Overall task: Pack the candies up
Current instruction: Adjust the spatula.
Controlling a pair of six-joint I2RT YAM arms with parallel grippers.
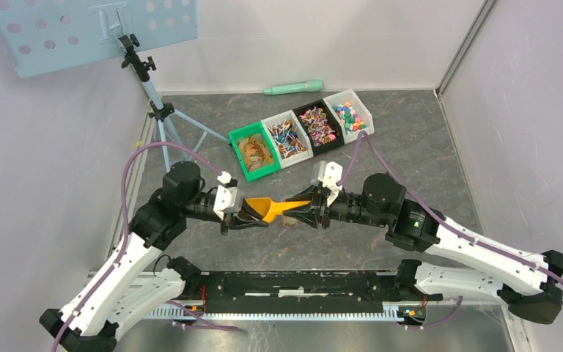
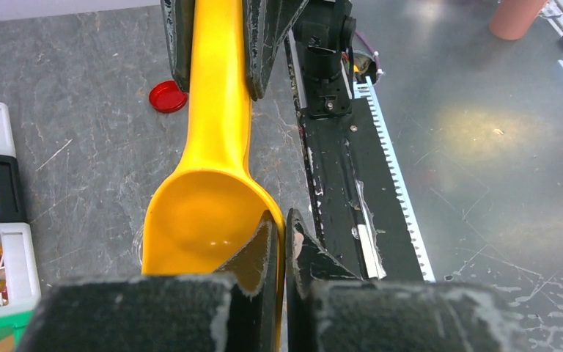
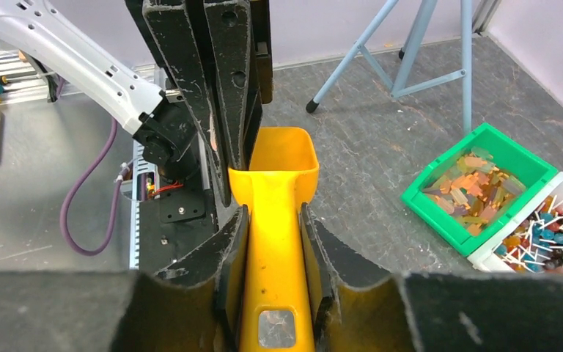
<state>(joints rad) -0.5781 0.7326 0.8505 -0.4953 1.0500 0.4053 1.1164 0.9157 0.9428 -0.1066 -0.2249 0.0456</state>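
A yellow scoop [image 1: 270, 209] hangs level above the table between both arms. My left gripper [image 1: 246, 215] is shut on the rim of its bowl [image 2: 205, 220], one finger inside and one outside. My right gripper [image 1: 306, 207] is shut on the scoop's handle [image 3: 277, 249], a pad pressed against each side. The bowl looks empty. The candies [image 1: 317, 126] lie sorted in a row of bins behind the scoop: a green bin [image 1: 255, 152], a white bin [image 1: 287, 138], a black bin [image 1: 318, 125] and another white bin [image 1: 349, 113].
A small red lid [image 2: 168, 96] lies on the table near the scoop. A tripod [image 1: 160, 111] stands at the back left. A pale green cylinder [image 1: 293, 88] lies by the back wall. The black rail [image 1: 300, 282] runs along the near edge.
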